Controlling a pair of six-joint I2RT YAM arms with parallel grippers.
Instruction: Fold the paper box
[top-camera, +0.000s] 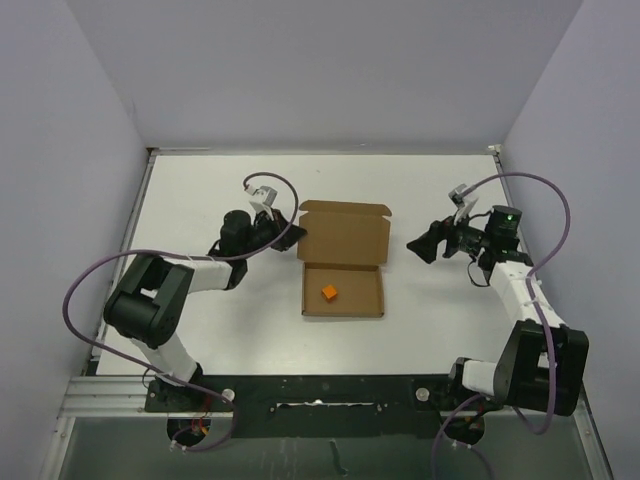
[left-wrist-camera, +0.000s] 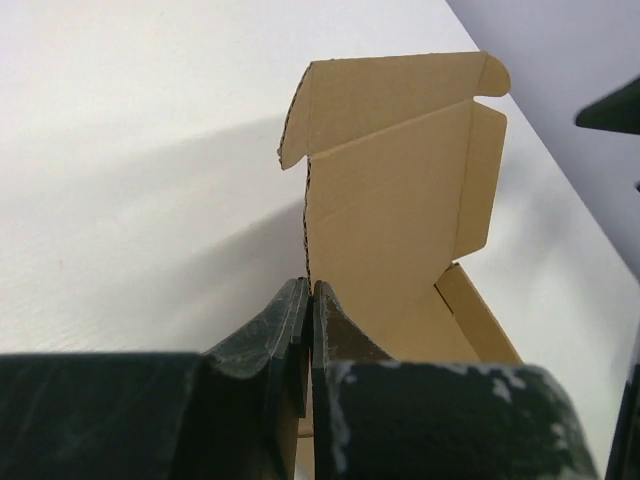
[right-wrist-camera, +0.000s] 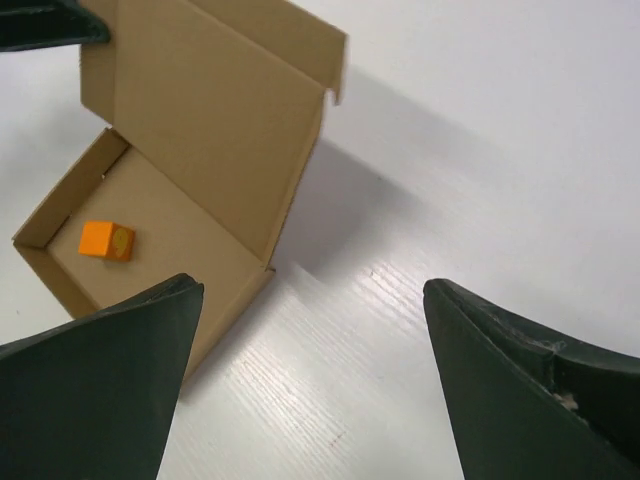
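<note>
Box (top-camera: 355, 300) — centre of table (top-camera: 200, 200), between the arms. Tray walls were up, 1 orange cube (top-camera: 329, 292) inside. Lid (top-camera: 345, 237) stood raised at the far edge, flaps untucked. Left gripper (left-wrist-camera: 308, 295) was pinched shut on the lid's left edge; right gripper (right-wrist-camera: 310, 290) gaped wide, empty, beside the box. Judged left to do — lower lid, tuck flaps.

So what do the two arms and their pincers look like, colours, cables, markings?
Both the left arm and right arm have white links with black joint housings, and a purple cable loops along each. A green light glows on the right wrist. The left pincer and right pincer are dark, tapering wedges; the left one is scuffed with pale flecks.
</note>
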